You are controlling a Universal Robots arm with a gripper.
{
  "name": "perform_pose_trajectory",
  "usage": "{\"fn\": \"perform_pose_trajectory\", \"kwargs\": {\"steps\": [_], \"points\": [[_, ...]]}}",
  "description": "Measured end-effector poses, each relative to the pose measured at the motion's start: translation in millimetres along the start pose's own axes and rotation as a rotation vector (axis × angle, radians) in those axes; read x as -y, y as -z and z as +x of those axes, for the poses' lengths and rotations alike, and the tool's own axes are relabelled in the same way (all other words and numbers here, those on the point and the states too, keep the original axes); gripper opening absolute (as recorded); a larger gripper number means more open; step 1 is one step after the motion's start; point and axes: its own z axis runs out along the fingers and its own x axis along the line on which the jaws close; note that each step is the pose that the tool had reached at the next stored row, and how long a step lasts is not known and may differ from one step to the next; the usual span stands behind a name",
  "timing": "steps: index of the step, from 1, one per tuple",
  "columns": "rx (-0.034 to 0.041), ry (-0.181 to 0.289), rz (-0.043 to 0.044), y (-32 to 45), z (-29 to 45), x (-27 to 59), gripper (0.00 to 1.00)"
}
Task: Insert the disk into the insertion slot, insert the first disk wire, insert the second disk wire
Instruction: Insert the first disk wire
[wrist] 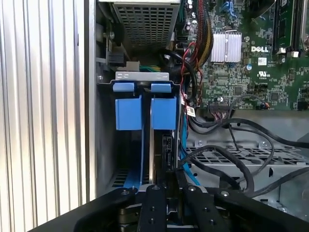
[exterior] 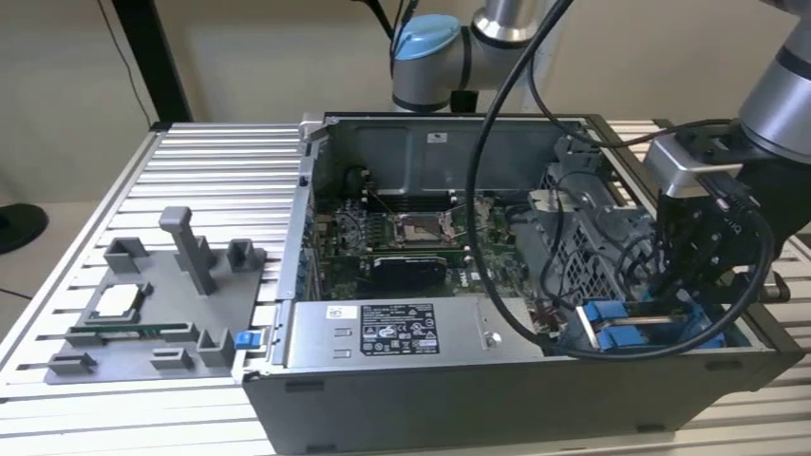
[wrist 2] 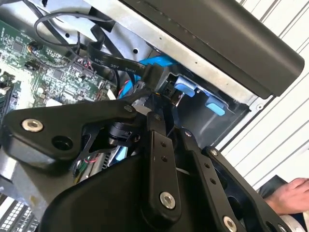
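One claw [wrist: 170, 182] at the insertion slot [wrist: 142, 76], two blue tabs [wrist: 128, 112], one disk [wrist: 162, 141] seemingly inside; grip unclear.

one computer case [exterior: 507, 404]; one motherboard [exterior: 340, 258]; two large blue tabs [wrist: 128, 112]; one grey fixture [exterior: 152, 328]; one hand [wrist 2: 289, 193].

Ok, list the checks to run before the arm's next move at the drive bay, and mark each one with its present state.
1. End effector lined up with the insertion slot: ok, the blue tabs lie straight ahead in the first wrist view.
2. Disk seated in the slot: cannot tell.
3. Black wire connector within reach: ok, it sits just ahead of the end effector.
4. Loose black cables off the slot: cannot tell, they loop right beside it.
5. People away: not ok, a hand is close by the end effector.
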Motion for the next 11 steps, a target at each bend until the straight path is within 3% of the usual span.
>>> {"fn": "perform_pose_trajectory", "kwargs": {"steps": [11], "points": [[-0.0008, 0.000, 0.0000, -0.8, 0.0, 0.0, 0.00]]}}
